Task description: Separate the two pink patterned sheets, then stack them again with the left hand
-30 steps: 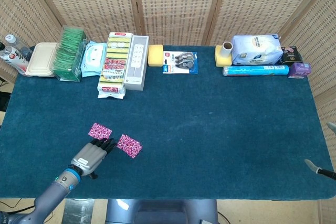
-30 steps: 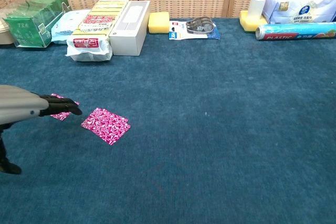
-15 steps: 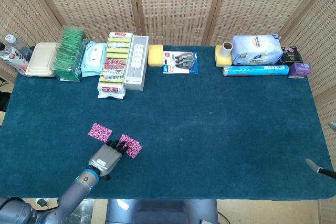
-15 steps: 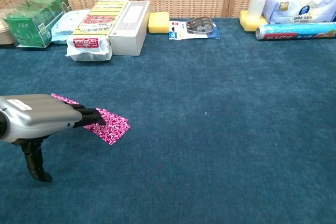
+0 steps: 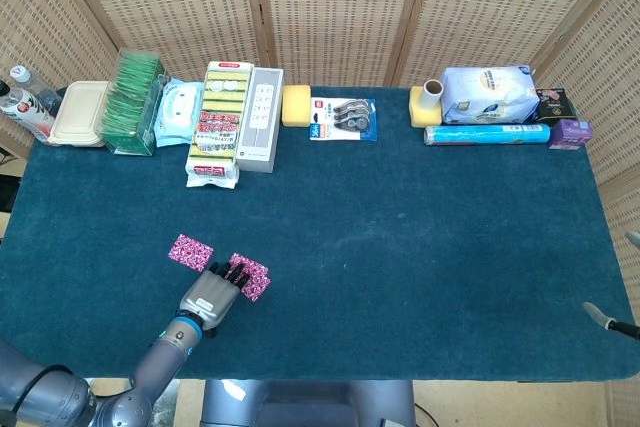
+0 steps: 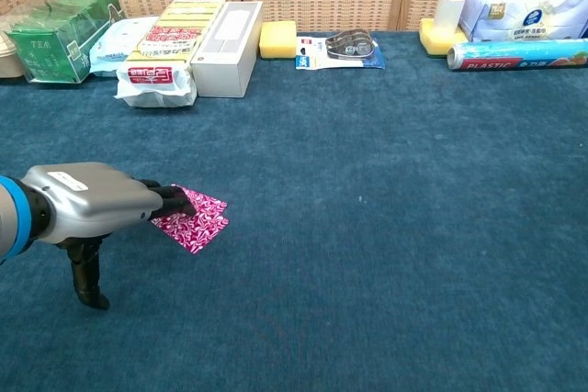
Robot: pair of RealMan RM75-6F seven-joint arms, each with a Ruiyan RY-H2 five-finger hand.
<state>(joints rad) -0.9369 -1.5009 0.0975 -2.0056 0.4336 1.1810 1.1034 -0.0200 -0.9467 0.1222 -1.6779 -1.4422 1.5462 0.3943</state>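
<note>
Left hand (image 5: 213,294), grey back with black fingers, low over the near-left part of the table. Fingers stretched forward and held close together, tips lying on the near edge of two overlapping pink patterned sheets (image 5: 252,274). Chest view shows the same: fingers (image 6: 173,201) flat on the left end of those sheets (image 6: 200,219), thumb hanging down underneath. Nothing lifted; whether the thumb touches the cloth or a sheet is pinched, cannot tell from either angle.

Third pink patterned sheet (image 5: 190,251) lies flat just to the left and slightly farther back, apart from the first two, a strip of cloth between them. In the chest view it is hidden behind the hand.

All three sheets rest on the dark blue cloth-covered table (image 5: 420,247).

Right hand: only a sliver at the near-right edge of the head view (image 5: 612,322); too little shows to judge its fingers.

Far edge of the table, left to right:
- clear bottles (image 5: 22,99) at the far-left corner
- beige lidded box (image 5: 81,113)
- green tea packet bundle (image 5: 134,99)
- pale blue wipes pack (image 5: 178,112)
- yellow sponge multipack with red label (image 5: 220,119)
- long grey-white box (image 5: 260,117)
- yellow sponge block (image 5: 296,105)
- blue carded pack with two grey rolls (image 5: 343,118)
- second yellow sponge (image 5: 418,111) with a cream roll (image 5: 433,95) standing on it
- white-blue soft bag (image 5: 490,91)
- blue plastic wrap tube (image 5: 486,134)
- small dark packet (image 5: 553,104)
- small purple box (image 5: 571,131)

Woven wicker screen panels (image 5: 340,7) behind.
</note>
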